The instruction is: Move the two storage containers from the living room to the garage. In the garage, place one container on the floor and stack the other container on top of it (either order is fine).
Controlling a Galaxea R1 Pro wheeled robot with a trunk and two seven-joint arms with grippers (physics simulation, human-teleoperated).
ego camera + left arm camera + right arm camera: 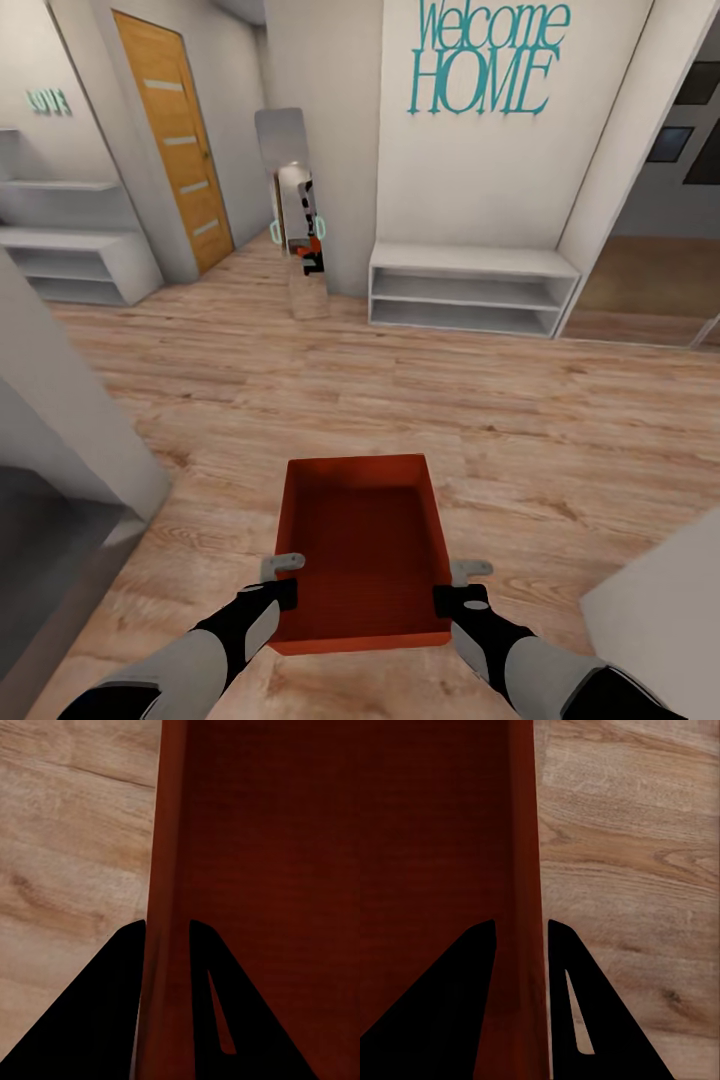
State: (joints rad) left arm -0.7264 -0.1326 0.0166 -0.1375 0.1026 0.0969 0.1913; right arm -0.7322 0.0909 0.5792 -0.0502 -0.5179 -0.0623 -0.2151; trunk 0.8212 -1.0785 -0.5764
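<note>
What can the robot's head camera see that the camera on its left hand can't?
The head view alone takes in the hallway: the teal "Welcome HOME" lettering, a white low shelf, a wooden door, a tall mirror, and both the left gripper and the right gripper carrying the whole storage container. The left wrist view alone gives the close-up: the left gripper with a finger on each side of the bin's side wall. Both show the orange-red bin and the wood-plank floor.
</note>
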